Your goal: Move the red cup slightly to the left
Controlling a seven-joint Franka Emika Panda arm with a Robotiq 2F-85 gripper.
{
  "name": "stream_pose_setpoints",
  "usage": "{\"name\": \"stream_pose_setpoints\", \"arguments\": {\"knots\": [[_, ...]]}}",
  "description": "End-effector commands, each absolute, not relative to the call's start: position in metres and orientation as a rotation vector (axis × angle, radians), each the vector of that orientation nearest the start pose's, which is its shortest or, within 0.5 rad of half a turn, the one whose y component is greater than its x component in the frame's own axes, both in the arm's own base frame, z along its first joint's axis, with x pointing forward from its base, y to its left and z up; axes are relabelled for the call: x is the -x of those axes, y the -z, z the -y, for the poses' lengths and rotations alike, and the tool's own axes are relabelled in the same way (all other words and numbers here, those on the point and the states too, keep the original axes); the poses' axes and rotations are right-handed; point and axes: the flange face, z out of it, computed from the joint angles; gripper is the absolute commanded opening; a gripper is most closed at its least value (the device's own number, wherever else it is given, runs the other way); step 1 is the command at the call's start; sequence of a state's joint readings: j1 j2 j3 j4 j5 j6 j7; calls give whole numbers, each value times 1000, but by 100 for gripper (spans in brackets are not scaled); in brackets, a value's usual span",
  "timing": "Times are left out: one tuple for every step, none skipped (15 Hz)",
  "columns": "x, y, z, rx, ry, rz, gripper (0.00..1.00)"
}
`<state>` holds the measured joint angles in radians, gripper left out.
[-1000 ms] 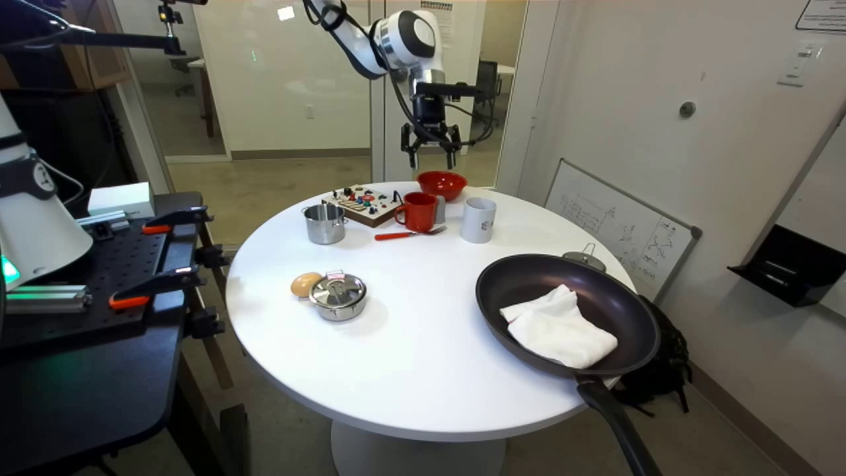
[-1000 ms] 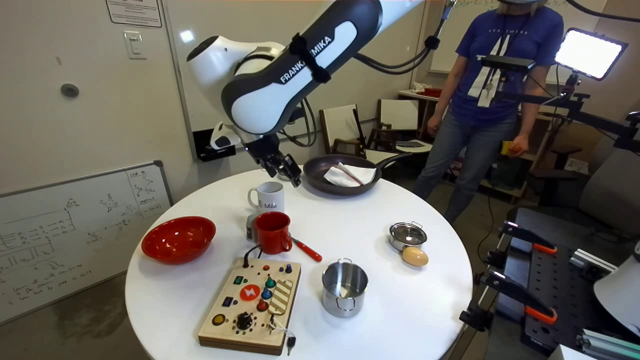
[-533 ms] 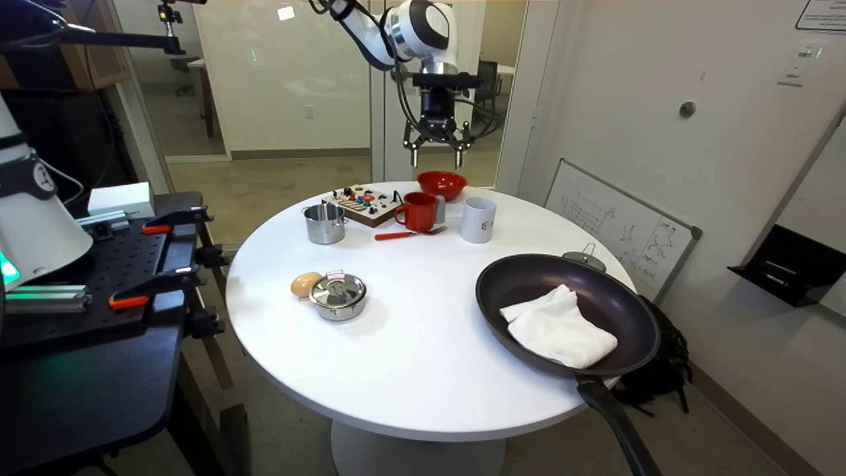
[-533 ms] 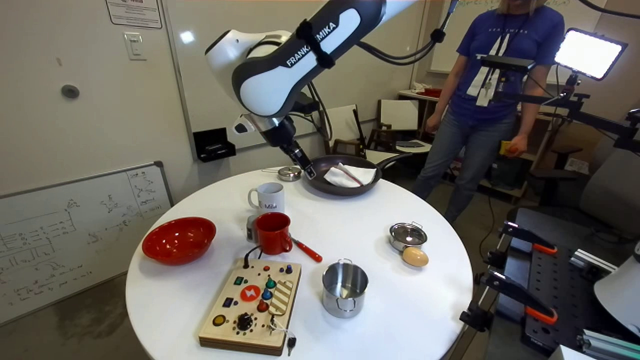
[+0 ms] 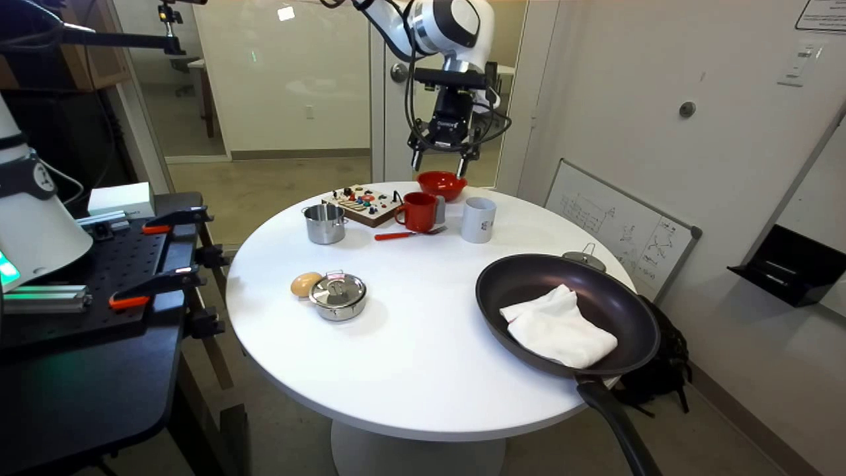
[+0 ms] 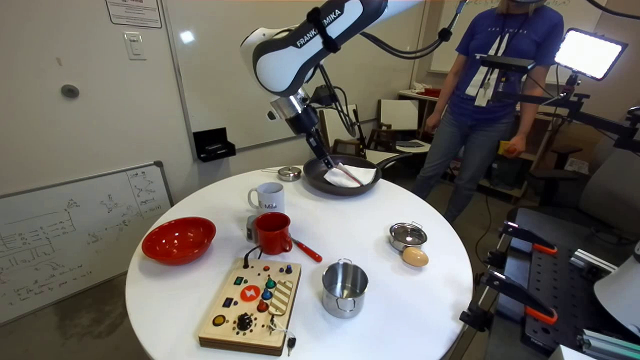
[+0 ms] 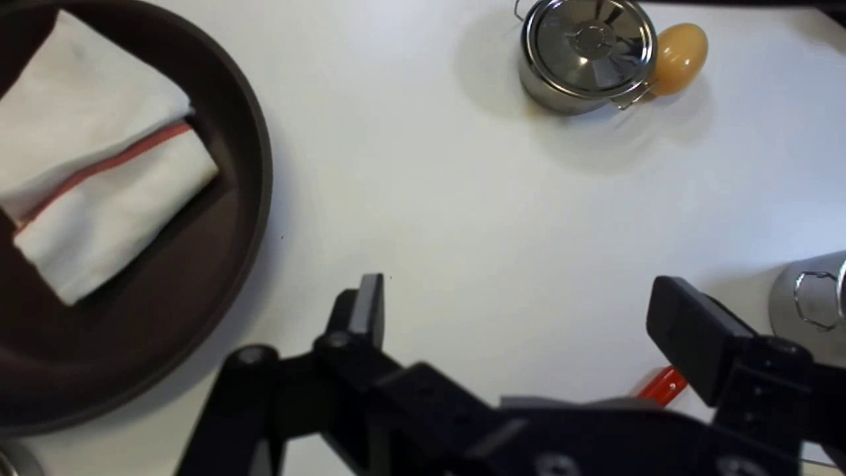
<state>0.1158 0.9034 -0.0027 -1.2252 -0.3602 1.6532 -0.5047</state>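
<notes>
The red cup (image 5: 420, 211) stands upright on the round white table (image 5: 410, 370). It also shows in an exterior view (image 6: 272, 233), with its handle toward the viewer and the red-handled utensil (image 6: 307, 250) beside it. A grey object (image 6: 251, 229) stands against its other side. The cup is out of view in the wrist view. My gripper (image 5: 439, 165) is open and empty, raised above the table and apart from the cup. In an exterior view the gripper (image 6: 328, 162) appears in front of the pan. In the wrist view the fingers (image 7: 519, 304) are wide apart over bare table.
A white mug (image 6: 270, 197) stands close to the cup. The red bowl (image 6: 179, 241), wooden knob board (image 6: 250, 305), steel pot (image 6: 345, 290), lidded pot (image 7: 591, 53) and egg (image 7: 681, 58) are around. The black pan (image 7: 218, 218) holds a white cloth (image 7: 119, 192).
The arm and gripper have moved away from the cup and mug, toward the pan side in an exterior view, and the gripper has tilted. The fingers stay open. The cup has not moved.
</notes>
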Motion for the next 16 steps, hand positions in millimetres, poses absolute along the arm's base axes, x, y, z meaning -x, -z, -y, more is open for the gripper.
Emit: {"name": "stream_pose_setpoints", "arguments": {"knots": [[-700, -205, -25, 3027, -881, 886, 100], [-700, -203, -19, 3013, -869, 817, 100], [-699, -201, -14, 3003, -859, 744, 100], [-698, -200, -11, 2990, -849, 674, 100], [-695, -199, -8, 2981, -832, 605, 100], [-694, -197, -6, 2970, -807, 536, 100], [-692, -196, -5, 2956, -786, 469, 100], [-690, -194, -2, 2941, -764, 402, 100], [-690, -192, -1, 2927, -742, 336, 100], [-689, -190, 1, 2915, -716, 271, 100], [-688, -188, 2, 2899, -686, 209, 100], [-687, -185, 6, 2893, -636, 153, 100], [-688, -181, 8, 2890, -581, 101, 100], [-689, -176, 15, 2908, -501, 59, 100], [-689, -172, 20, 2927, -432, 11, 100], [-689, -169, 27, 2960, -353, -22, 100]]}}
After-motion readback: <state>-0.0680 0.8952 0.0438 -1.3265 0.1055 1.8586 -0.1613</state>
